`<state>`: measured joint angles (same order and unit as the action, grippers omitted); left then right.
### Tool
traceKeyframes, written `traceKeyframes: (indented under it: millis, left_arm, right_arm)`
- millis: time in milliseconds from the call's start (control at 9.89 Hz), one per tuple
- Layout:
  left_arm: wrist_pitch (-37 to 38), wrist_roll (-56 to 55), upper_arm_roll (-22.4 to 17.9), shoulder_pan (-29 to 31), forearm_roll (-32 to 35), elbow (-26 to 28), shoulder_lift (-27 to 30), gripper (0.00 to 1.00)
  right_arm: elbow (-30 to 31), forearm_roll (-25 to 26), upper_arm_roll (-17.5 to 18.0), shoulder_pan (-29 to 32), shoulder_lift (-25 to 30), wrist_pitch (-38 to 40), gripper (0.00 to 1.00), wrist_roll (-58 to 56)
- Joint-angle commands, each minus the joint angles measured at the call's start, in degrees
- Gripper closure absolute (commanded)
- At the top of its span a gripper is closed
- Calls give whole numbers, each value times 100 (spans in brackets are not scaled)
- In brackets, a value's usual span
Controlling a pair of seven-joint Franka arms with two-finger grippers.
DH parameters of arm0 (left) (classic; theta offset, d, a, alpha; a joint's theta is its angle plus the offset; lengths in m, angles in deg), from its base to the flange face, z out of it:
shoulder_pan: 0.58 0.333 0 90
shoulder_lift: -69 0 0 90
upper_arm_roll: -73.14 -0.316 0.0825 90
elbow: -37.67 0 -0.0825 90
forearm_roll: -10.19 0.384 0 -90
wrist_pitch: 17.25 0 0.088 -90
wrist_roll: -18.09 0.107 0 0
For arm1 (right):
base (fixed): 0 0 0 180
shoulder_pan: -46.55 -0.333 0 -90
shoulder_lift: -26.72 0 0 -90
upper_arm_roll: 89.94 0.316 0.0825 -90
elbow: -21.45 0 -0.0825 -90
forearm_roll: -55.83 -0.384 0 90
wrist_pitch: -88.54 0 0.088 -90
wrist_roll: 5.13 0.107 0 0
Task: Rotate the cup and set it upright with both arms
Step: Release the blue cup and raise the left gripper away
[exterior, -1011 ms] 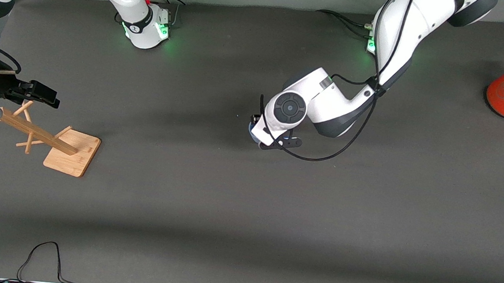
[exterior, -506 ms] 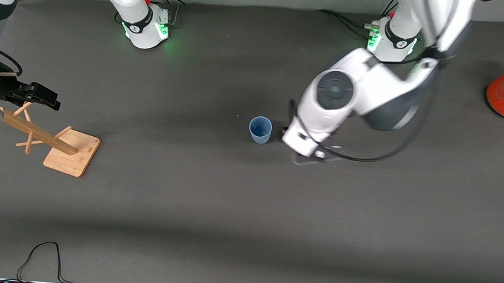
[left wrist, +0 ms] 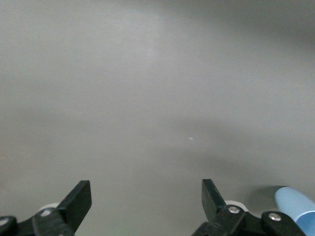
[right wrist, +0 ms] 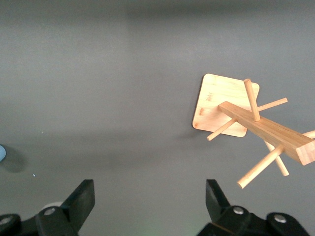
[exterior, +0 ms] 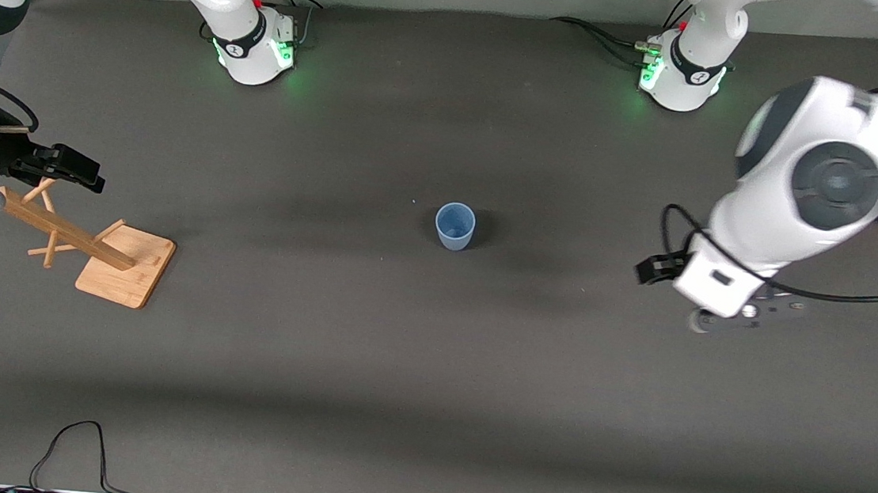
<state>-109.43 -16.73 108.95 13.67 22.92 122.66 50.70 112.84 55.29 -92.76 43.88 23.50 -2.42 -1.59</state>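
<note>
- The small pale-blue plastic tumbler (exterior: 455,226), tapered and without handle, stands upright on the dark grey table mat (exterior: 396,370), with its open mouth up, about in the middle between the two arms' ends of the table.
- No finger touches the cup; it stands alone.
- The left gripper (left wrist: 146,204) is up in the air over bare mat, toward the left arm's end of the table and well apart from the cup. Its jaws are wide apart and nothing is between them.
- In the left wrist view only an edge of the cup (left wrist: 297,206) shows, outside the jaws, just beside one black finger (left wrist: 212,198).
- The right gripper (right wrist: 150,201) hangs over the right arm's end of the table, above a light wooden peg rack with a square base (exterior: 123,265). Its jaws are also wide apart and hold nothing.
- In the right wrist view the rack (right wrist: 246,118) lies ahead of the jaws, toward one finger's side, not between them. Its post leans and its pegs stick out to several sides.
- In the front view the right gripper (exterior: 65,164) shows at the edge, close over the rack's upper pegs.
- A black cable (exterior: 71,453) lies at the table edge nearest the front camera.
</note>
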Motion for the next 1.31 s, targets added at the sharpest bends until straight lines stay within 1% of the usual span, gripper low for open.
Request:
traceKeyframes:
  millis: [0,101,202,303,404,506,607,910,1213]
  left_arm:
    - [208,658,-47,357,-103,133,283,0]
    - [270,1096,-230,463,-278,124,406,0]
    - [331,1632,-867,281,-445,133,625,0]
    - [384,2159,-1831,-278,-734,150,827,0]
    - [402,2408,-2806,-953,-989,150,951,0]
    - [420,2593,-3390,-1343,-1035,176,1048,0]
    - [533,2882,-3474,-1373,-1044,194,1101,0]
    - [613,2920,-3536,-1461,-1000,177,1390,0]
    - [622,3551,-3519,-1435,-1140,176,1470,0]
  right_arm:
    - [-148,89,-35,-41,-74,26,0,-108]
    - [-148,89,-35,-49,-83,26,0,-108]
    - [-157,80,-35,-41,-83,26,0,-108]
    - [-157,89,-35,-49,-83,26,0,-108]
    - [-175,89,-35,-41,-83,26,0,-108]
    - [-175,89,-35,-40,-100,26,0,-108]
    - [-184,89,-35,-40,-109,26,0,-108]
    - [-184,89,-35,-40,-109,26,0,-108]
    - [-175,89,-35,-40,-109,26,0,-108]
